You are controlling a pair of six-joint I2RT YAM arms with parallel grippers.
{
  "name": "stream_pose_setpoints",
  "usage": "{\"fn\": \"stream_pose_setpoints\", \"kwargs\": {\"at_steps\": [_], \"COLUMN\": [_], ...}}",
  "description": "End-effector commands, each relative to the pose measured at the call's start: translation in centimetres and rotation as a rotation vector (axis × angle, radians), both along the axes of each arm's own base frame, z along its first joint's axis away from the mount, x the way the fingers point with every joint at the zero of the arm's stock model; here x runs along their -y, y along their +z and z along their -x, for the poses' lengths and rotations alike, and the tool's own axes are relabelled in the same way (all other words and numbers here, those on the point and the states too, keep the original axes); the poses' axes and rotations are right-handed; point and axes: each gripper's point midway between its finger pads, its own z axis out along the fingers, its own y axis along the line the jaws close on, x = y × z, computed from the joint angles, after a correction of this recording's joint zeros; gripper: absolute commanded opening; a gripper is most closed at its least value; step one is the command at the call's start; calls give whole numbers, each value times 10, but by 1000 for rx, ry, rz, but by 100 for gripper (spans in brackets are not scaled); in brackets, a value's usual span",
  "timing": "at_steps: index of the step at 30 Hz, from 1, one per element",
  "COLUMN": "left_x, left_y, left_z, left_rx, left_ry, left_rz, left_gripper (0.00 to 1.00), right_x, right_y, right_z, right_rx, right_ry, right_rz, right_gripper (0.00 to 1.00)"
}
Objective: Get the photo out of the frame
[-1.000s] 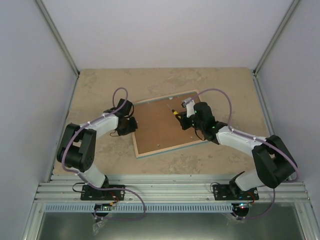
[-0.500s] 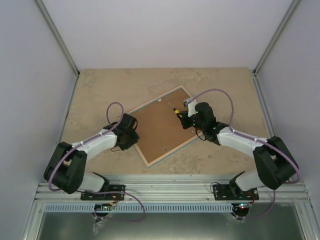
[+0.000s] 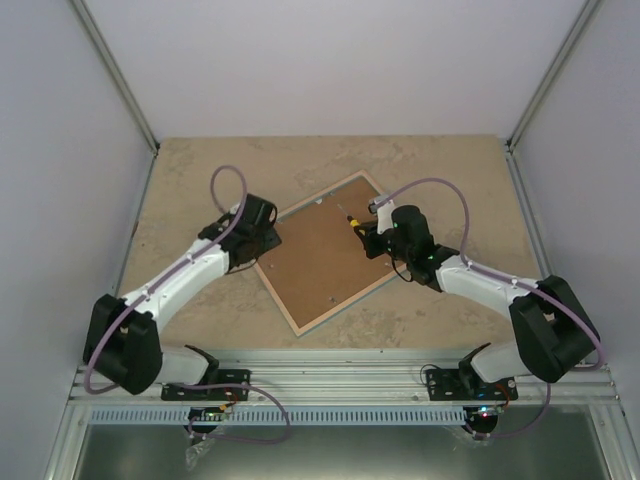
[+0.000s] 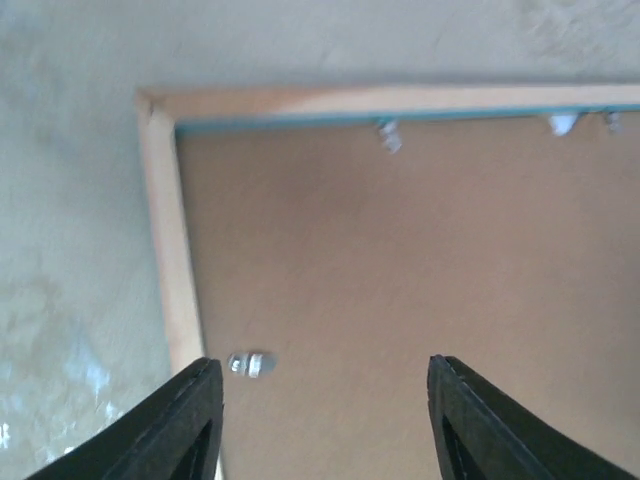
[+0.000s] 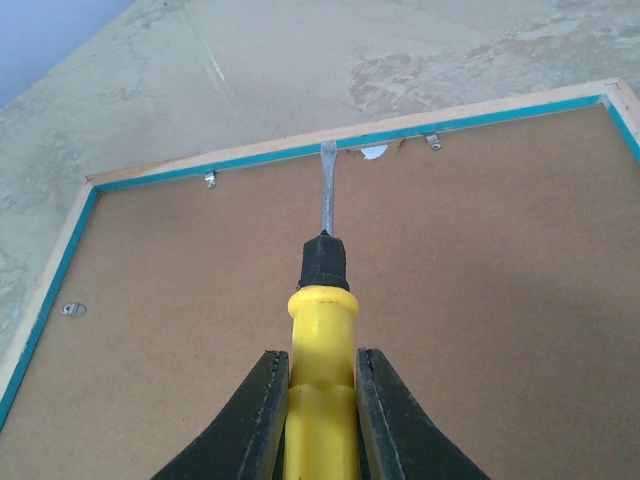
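"Two arms are over the frame, one at each side. How does it lie?"

"Flat on the bench, turned cornerwise, with its brown back panel facing up. The picture side is down, so I can't see the photo from here."

"What about the left tool?"

"It hovers well above the frame's left edge. Its fingers stand well apart, and there's nothing between them, only the back panel below. A small metal clip sits on the panel just beside one fingertip, close to the pale wooden rail."

"And the right tool?"

"Clamped tight on the yellow handle of a screwdriver. The shaft points away from the arm, across the panel, and its tip hovers above it, short of the far rail."

"Anything near the tip?"

"Two more clips along that same rail, one on each side of the blade, and a small pale spot just beside it. The tip isn't under the panel."
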Motion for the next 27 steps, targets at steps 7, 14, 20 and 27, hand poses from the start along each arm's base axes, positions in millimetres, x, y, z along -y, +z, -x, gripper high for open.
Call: {"fn": "stream_pose_setpoints", "kwargs": {"at_steps": [7, 14, 20, 27], "left_x": [8, -12, -11, -15], "left_y": [5, -19, -39, -66], "left_z": [-72, -95, -113, -123], "left_rx": [16, -3, -31, -72], "left_ry": [-594, -728, -807, -852], "left_rz": [-461, -458, -422, -334], "left_gripper": [66, 67, 66, 65], "right_x": [3, 2, 1, 2], "right_y": [16, 17, 16, 18], "right_z": [0, 1, 1, 2], "right_rx": [45, 46, 42, 46], "right_ry": [-8, -4, 2, 0], "right_rz": [-37, -39, -43, -44], "right_gripper": [1, 0, 0, 1]}}
